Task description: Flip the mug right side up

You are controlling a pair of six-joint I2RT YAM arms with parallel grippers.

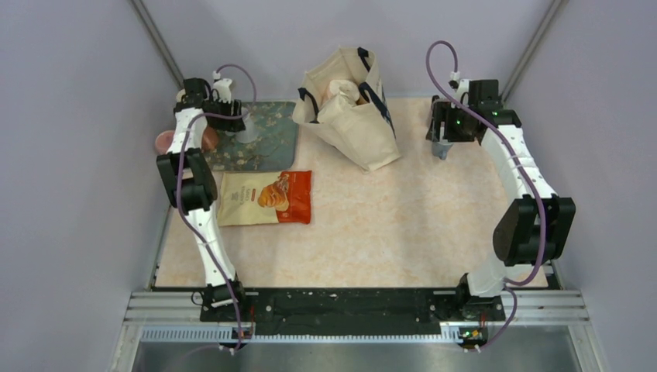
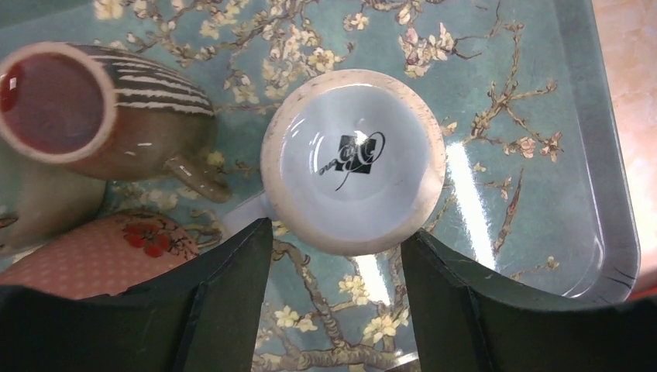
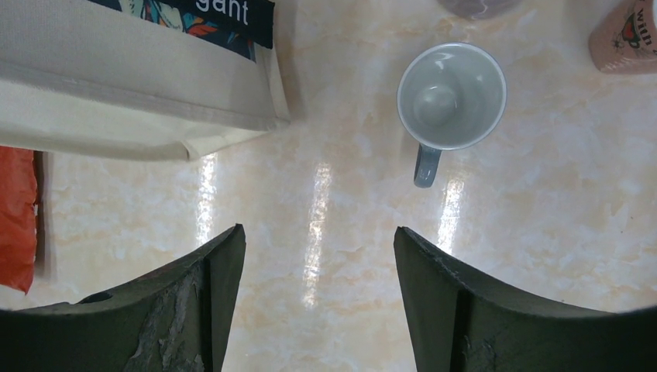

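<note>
A pale mug (image 2: 352,159) stands upside down on the floral tray (image 2: 542,155), its white base with a black logo facing up and its handle toward the lower left. My left gripper (image 2: 333,229) hangs over the mug's near side. Both fingertips (image 2: 256,232) touch the edge of the base, and the jaws are closed against it. In the top view the left gripper (image 1: 232,116) is over the tray (image 1: 271,143) at the back left. My right gripper (image 3: 318,232) stands open over bare table at the back right (image 1: 443,136), with nothing between its fingers.
On the tray are a brown striped mug (image 2: 116,108) standing on its end and a pink dotted cup (image 2: 116,252). An upright grey mug (image 3: 452,94) and a pink cup (image 3: 624,39) stand near the right gripper. A cloth tote bag (image 1: 349,105) and a snack packet (image 1: 267,198) occupy the middle.
</note>
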